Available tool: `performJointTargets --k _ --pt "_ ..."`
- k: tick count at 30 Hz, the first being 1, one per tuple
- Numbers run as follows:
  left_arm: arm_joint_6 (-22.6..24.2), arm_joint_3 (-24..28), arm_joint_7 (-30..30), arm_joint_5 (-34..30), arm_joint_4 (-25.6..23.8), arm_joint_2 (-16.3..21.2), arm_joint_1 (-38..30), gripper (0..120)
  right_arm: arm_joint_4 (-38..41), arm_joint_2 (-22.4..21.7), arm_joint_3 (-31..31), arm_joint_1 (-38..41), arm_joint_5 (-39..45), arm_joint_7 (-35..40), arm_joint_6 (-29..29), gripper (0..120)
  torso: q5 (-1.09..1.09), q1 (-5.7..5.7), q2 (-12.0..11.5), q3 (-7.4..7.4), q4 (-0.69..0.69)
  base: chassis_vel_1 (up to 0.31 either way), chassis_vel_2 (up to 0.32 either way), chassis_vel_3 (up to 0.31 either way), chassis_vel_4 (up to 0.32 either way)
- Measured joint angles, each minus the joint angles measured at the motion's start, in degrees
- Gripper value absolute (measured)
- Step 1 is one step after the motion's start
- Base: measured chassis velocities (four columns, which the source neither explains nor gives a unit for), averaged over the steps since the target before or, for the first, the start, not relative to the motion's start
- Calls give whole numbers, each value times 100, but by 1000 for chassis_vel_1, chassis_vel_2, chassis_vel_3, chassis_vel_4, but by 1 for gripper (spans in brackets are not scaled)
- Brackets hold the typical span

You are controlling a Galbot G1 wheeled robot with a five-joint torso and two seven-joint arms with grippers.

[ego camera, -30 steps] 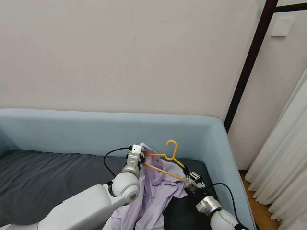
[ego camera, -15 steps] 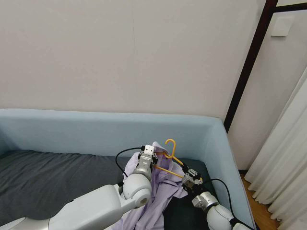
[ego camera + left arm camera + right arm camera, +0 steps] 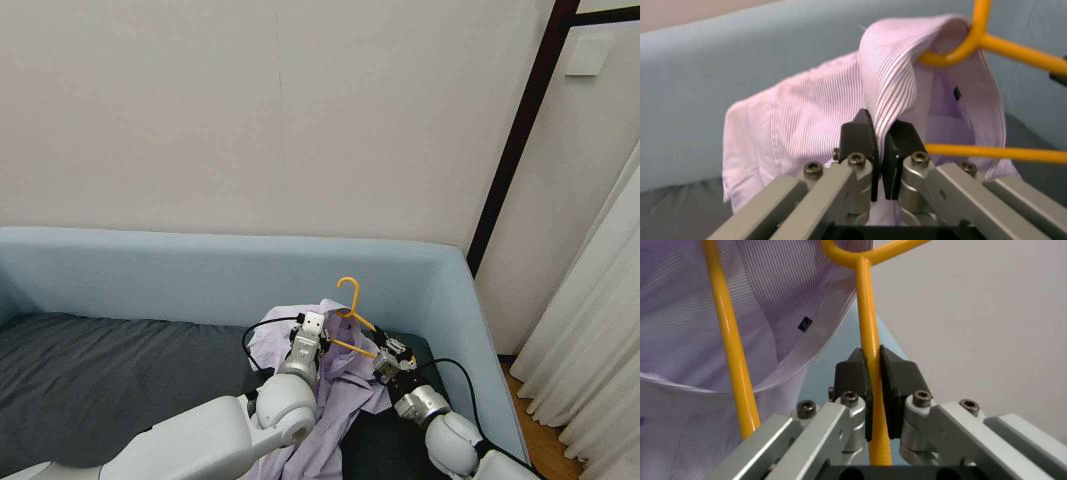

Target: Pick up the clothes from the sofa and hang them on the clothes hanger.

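Note:
A lilac striped shirt (image 3: 330, 400) hangs between my two arms above the pale blue sofa (image 3: 150, 270). An orange hanger (image 3: 352, 305) sticks up from its collar, hook uppermost. My left gripper (image 3: 311, 328) is shut on the shirt's collar edge (image 3: 890, 95), the fabric pinched between its black pads (image 3: 860, 140). My right gripper (image 3: 388, 357) is shut on the hanger's orange bar (image 3: 870, 365), just right of the shirt. In the left wrist view the hanger (image 3: 973, 45) runs through the collar loop.
The sofa's dark grey seat cushion (image 3: 90, 370) spreads to the left. Its light blue backrest and right armrest (image 3: 470, 330) wall in the arms. A white curtain (image 3: 600, 360) and a dark door frame (image 3: 515, 150) stand at the right.
Both grippers moved with shirt and hanger: the left gripper shifted right and slightly down, the right one left and up. The hanger hook rose and more shirt now drapes over the hanger's left side.

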Motion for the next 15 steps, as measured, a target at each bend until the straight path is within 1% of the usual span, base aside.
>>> performJointTargets --k 2,4,5,7,8,9,10,11,12,14,15 --pt "-5 -16 -43 23 -27 -49 66 3 85 -38 15 -34 -46 -19 80 4 0 0 0 0 -3 0 0 0 0" --pt "57 -28 -100 24 -114 -64 98 11 140 -58 58 -66 -144 -46 184 4 1 0 0 0 -4 0 0 0 0" --pt "57 -28 -100 24 -114 -64 98 11 140 -58 58 -66 -144 -46 184 4 1 0 0 0 -4 0 0 0 0" --pt "188 -74 -126 46 -256 -25 168 19 150 -67 106 -75 -176 -55 272 4 1 0 0 0 -3 0 0 0 0" --pt "231 -125 -137 102 -336 18 239 26 149 -64 140 -78 -176 -55 311 4 1 0 0 0 -3 0 0 0 0" --pt "243 -159 -141 159 -381 53 293 27 139 -54 170 -78 -178 -54 349 4 0 0 0 0 -3 0 0 0 0" --pt "251 -206 -132 270 -448 131 386 32 121 -35 211 -77 -185 -44 393 4 0 0 0 0 -3 0 0 0 0" --pt "251 -206 -132 270 -448 131 386 32 121 -35 211 -77 -185 -44 393 4 0 0 0 0 -3 0 0 0 0" --pt "256 -268 -1 452 -533 264 510 38 102 -16 249 -75 -197 -31 428 4 1 0 0 0 -3 0 0 0 0" --pt "137 -376 459 1031 -697 666 797 47 74 12 308 -64 -259 -6 500 4 0 0 0 0 -2 0 0 0 0" --pt "66 -399 536 1138 -734 758 865 47 70 16 320 -64 -282 -1 517 4 0 0 0 0 -2 0 0 0 0"
